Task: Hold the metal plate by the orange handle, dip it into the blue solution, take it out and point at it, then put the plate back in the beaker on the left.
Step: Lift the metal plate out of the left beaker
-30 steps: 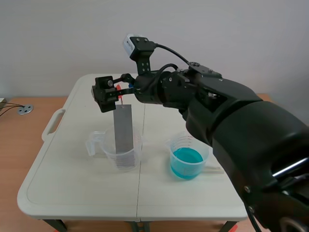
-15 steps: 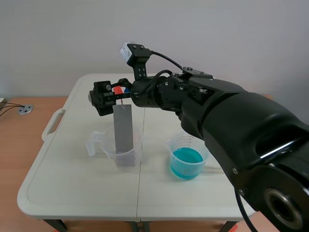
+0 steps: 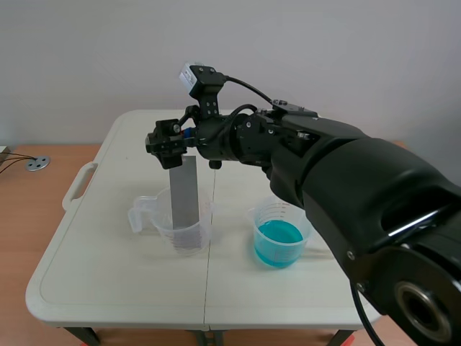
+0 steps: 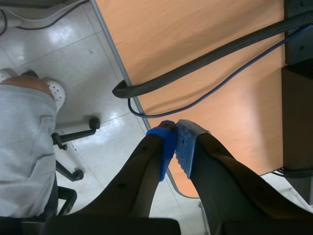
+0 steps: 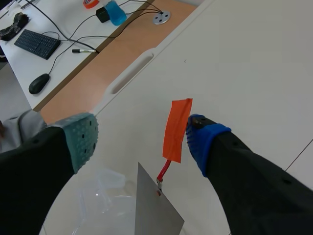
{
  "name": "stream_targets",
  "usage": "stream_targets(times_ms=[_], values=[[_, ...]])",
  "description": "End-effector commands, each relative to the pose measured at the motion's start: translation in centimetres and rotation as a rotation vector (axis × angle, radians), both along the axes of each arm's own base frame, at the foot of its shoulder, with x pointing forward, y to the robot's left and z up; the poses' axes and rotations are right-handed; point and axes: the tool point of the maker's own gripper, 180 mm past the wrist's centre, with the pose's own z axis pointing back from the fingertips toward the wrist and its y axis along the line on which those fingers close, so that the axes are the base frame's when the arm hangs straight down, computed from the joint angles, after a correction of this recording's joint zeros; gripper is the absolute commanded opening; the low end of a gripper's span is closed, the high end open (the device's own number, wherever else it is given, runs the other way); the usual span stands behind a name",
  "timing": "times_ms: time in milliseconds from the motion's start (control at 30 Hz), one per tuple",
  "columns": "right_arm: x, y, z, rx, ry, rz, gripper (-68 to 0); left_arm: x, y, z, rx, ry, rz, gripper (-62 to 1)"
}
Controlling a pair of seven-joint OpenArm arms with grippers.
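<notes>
Grey metal plate (image 3: 184,194) stood in nine-o'clock clear beaker (image 3: 204,225); half-open right gripper (image 5: 142,137) straddling orange tape handle (image 5: 178,128) likely needed closing.

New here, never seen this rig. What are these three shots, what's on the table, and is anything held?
It is a two-armed robot. The scene view looks from between the arms: the right arm reaches across a white table. Each wrist view looks past one arm's own jaws. A metal plate stands in a clear beaker; another beaker holds blue solution. The right jaws stand open around the plate's orange handle, the blue pad close beside it, so nothing is gripped. The left jaws are shut on nothing, away from the table.
</notes>
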Motion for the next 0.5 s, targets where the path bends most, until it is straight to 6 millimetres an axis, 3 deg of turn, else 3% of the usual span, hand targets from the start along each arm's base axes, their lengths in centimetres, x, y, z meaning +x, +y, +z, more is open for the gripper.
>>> stream_targets(times_ms=[0, 467], values=[[0.67, 1.67, 3.1, 0.063, -0.059, 0.013, -37.0, -0.07, -0.35, 0.11, -0.01, -0.004, 0.004, -57.7], [0.91, 1.65, 3.64, 0.086, -0.078, 0.002, -65.0, -0.07, -0.33, 0.11, -0.01, -0.003, 0.004, -57.7]])
